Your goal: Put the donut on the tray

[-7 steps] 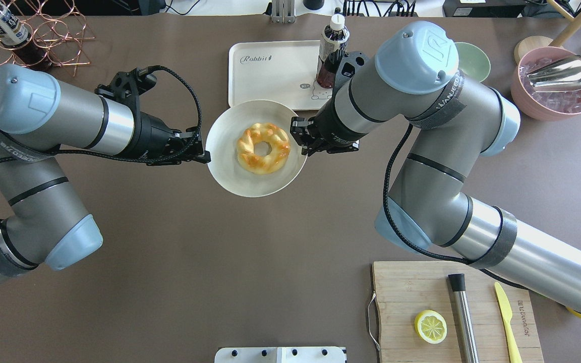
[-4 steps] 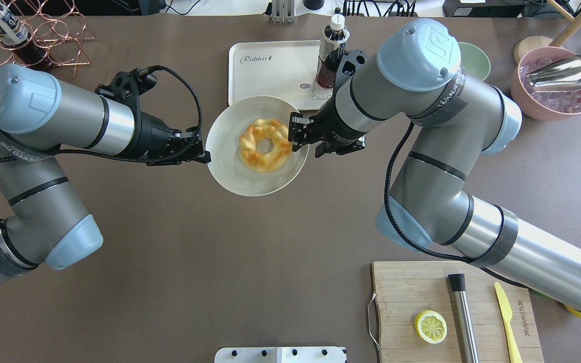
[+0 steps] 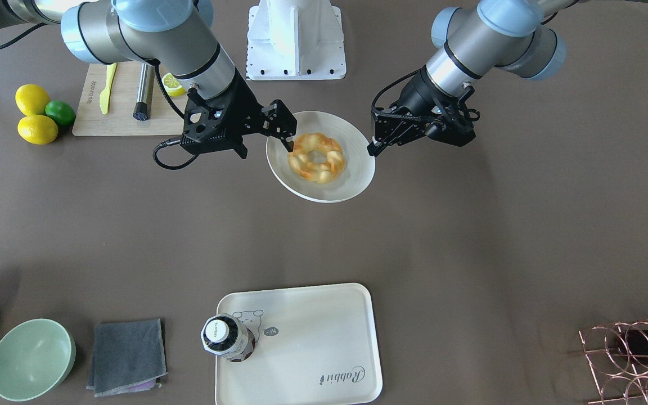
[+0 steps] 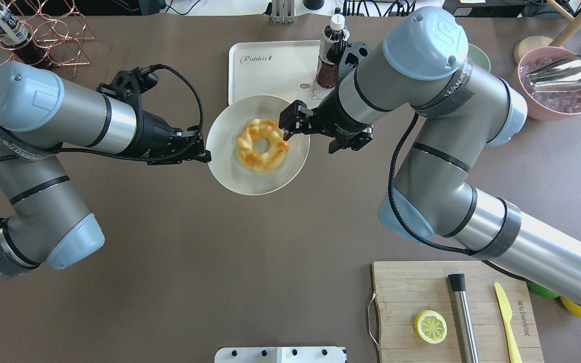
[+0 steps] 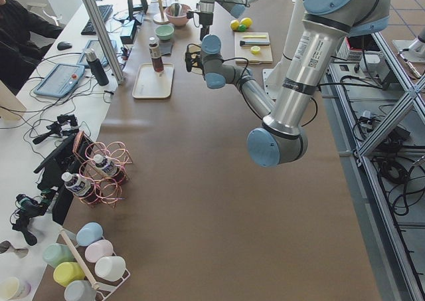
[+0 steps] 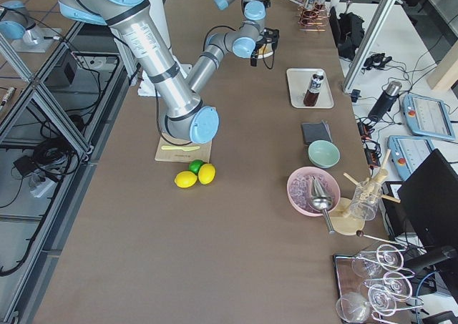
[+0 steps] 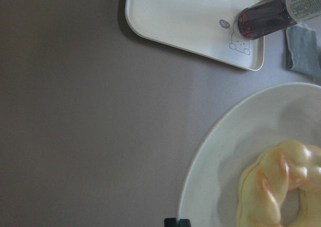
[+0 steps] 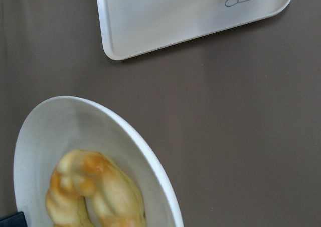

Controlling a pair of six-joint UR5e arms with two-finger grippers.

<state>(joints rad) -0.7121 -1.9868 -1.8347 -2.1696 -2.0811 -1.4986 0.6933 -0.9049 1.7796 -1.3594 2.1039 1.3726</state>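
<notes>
The donut (image 4: 250, 154), braided yellow with browned patches, lies on a round off-white plate (image 4: 250, 181). My left gripper (image 4: 205, 155) is shut on the plate's left rim and holds it above the table. My right gripper (image 4: 308, 141) is open and straddles the plate's right rim, one finger by the donut's right edge. The cream "Rabbit" tray (image 4: 270, 70) lies beyond the plate with a dark bottle (image 4: 332, 50) on its right corner. From the front the donut (image 3: 329, 166), left gripper (image 3: 370, 151), right gripper (image 3: 266, 150) and tray (image 3: 313, 343) show. Both wrist views show the donut (image 7: 281, 187) (image 8: 95, 192) and the tray (image 7: 190, 11) (image 8: 165, 16).
A wooden cutting board (image 4: 406, 312) with a lemon slice, a metal muddler and a yellow knife lies at the near right. A green bowl (image 3: 31, 357) and a grey cloth (image 3: 127, 354) lie beside the tray. A pink ice bowl (image 4: 555, 85) is far right, a copper bottle rack (image 4: 43, 40) far left.
My right gripper has opened at the plate's right rim, one finger now at the donut's edge. The left gripper still holds the plate.
</notes>
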